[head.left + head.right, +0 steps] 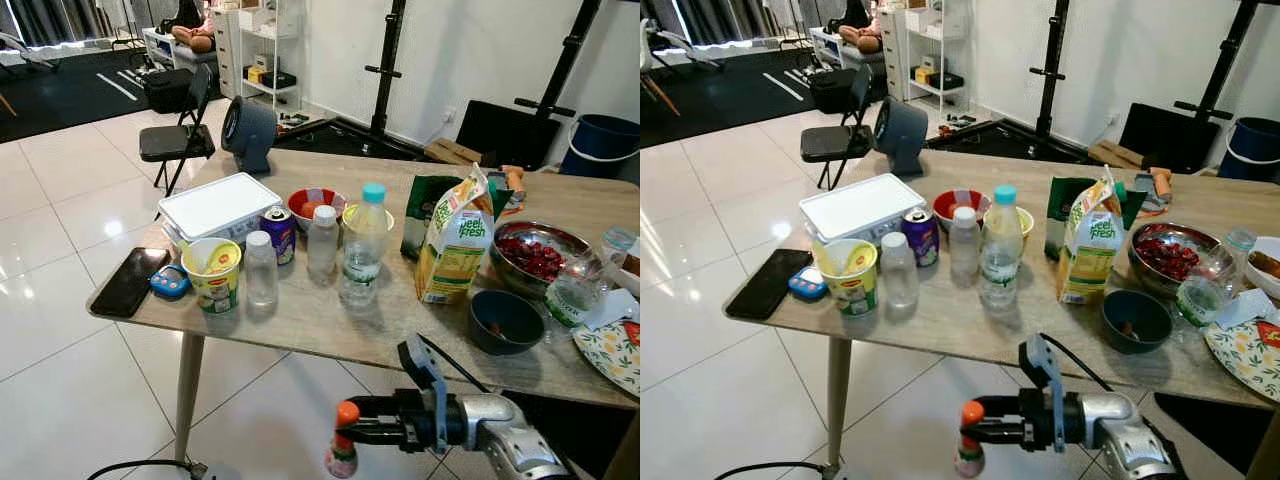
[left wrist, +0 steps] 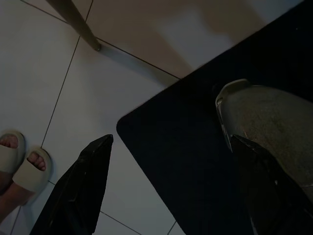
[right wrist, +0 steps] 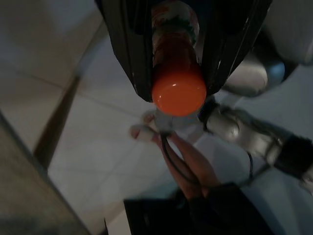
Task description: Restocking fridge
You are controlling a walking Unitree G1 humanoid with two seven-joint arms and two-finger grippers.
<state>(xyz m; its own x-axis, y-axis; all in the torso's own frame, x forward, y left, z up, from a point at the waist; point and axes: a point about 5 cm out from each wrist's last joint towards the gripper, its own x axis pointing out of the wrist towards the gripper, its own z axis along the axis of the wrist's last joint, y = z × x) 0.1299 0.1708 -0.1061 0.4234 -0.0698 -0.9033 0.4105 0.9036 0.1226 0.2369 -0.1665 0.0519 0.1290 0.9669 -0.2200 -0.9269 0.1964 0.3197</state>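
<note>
I see a wood-grain table (image 1: 330, 320) with a straight near edge on slim tapered legs, and glossy white tile floor (image 1: 80, 400) lying open on my left. On the table stand a white lidded box (image 1: 220, 205), a creased yellow juice carton (image 1: 452, 245), a steel bowl of red fruit (image 1: 535, 255), a clear water bottle (image 1: 363, 245) and a dark blue bowl (image 1: 506, 320). My right gripper (image 1: 350, 436) reaches level below the table edge — fingers clamped on a small orange-capped bottle (image 1: 343, 455), held upright. My left gripper (image 2: 166, 191) hangs over dark mat, fingers spread — a sandalled foot (image 2: 27, 169) nearby.
</note>
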